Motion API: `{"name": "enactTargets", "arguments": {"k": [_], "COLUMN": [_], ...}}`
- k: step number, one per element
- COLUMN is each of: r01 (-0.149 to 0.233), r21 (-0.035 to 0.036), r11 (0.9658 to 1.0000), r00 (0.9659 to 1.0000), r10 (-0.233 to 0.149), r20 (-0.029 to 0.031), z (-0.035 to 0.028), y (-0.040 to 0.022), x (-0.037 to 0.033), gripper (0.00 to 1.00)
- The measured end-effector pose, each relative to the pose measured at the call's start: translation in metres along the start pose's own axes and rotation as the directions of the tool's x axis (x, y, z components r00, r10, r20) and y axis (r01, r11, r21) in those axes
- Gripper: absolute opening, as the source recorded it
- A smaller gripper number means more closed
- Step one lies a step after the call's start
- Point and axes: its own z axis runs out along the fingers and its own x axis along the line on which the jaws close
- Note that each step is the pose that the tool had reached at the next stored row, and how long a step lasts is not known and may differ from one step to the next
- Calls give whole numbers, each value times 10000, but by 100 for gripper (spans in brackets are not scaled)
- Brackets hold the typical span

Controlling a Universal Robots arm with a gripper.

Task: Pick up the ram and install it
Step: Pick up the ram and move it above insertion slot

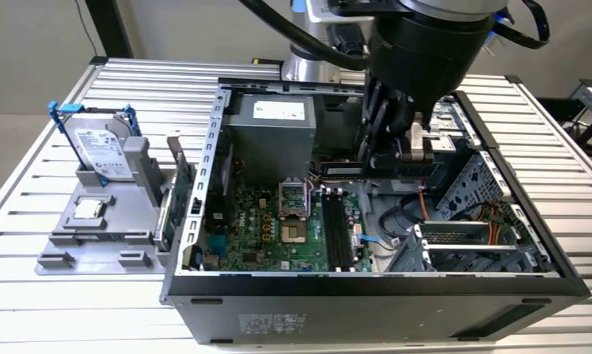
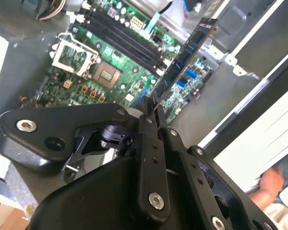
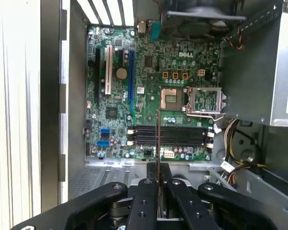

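Observation:
My gripper (image 1: 392, 161) hangs inside the open computer case (image 1: 192, 221), above the motherboard (image 1: 266, 228), and is shut on the ram (image 1: 335, 169). In the second wrist view the ram (image 2: 187, 55) is a long dark stick with small chips, running out from the fingertips of the gripper (image 2: 152, 111) over the board. The first wrist view shows the ram (image 3: 157, 143) edge-on as a thin line rising from the gripper (image 3: 158, 175), held above the black memory slots (image 3: 170, 135). These slots (image 1: 337, 228) lie just below the gripper and stand empty.
A silver hard drive with blue handles (image 1: 99, 147) and a green expansion card (image 1: 183, 195) stand on a grey fixture (image 1: 99, 240) at the exterior view's left. The power supply (image 1: 271, 136) and drive cage (image 1: 472, 236) flank the gripper. A person's hand (image 2: 271, 184) shows outside the case.

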Motion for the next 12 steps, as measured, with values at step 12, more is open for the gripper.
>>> {"name": "enactTargets", "arguments": {"k": [12], "r01": [-32], "r21": [2], "r11": [10000], "r00": [10000], "r10": [32], "r20": [0], "z": [0], "y": [-109], "x": [0], "gripper": [0]}}
